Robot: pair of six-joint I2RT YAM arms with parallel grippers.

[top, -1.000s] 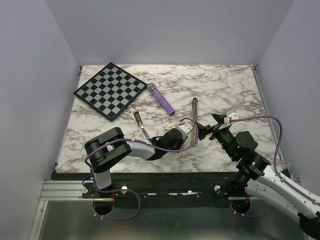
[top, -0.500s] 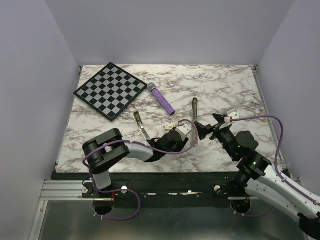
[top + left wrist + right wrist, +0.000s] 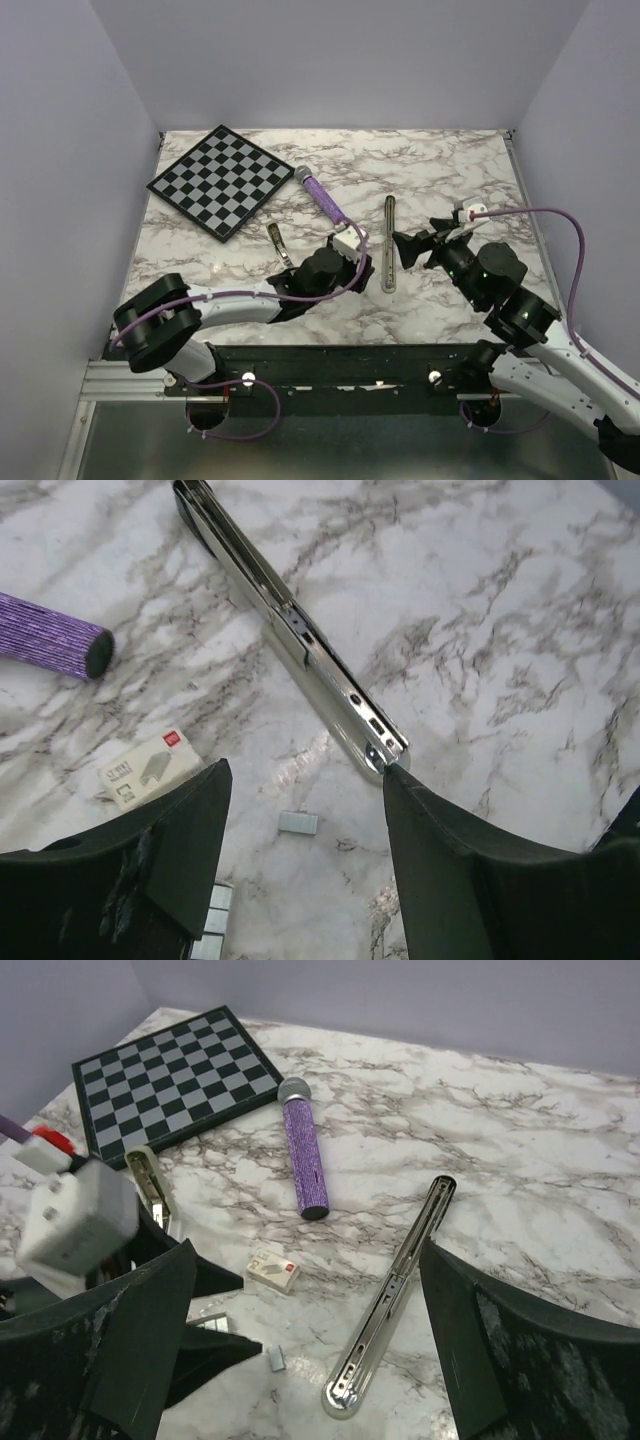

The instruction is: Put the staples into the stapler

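Observation:
The stapler [image 3: 389, 245] lies opened out flat, a long silver rail [image 3: 300, 640] on the marble [image 3: 390, 1300]. A small grey block of staples [image 3: 298, 823] rests on the table just short of the rail's near end [image 3: 275, 1359]. My left gripper [image 3: 305, 770] is open above that block, touching nothing, and sits just left of the rail [image 3: 360, 270]. A longer strip of staples [image 3: 212, 920] lies beside its left finger [image 3: 208, 1322]. My right gripper [image 3: 310, 1250] is open and empty, hovering right of the rail [image 3: 402, 250].
A small cream box [image 3: 150, 770] lies left of the staples [image 3: 273, 1271]. A purple microphone [image 3: 322, 197] and a second stapler [image 3: 283, 248] lie farther left. The chessboard [image 3: 220, 180] sits at the back left corner.
My left gripper has opened and risen straight up, away from the rail's near end. The right gripper has risen slightly and stayed open.

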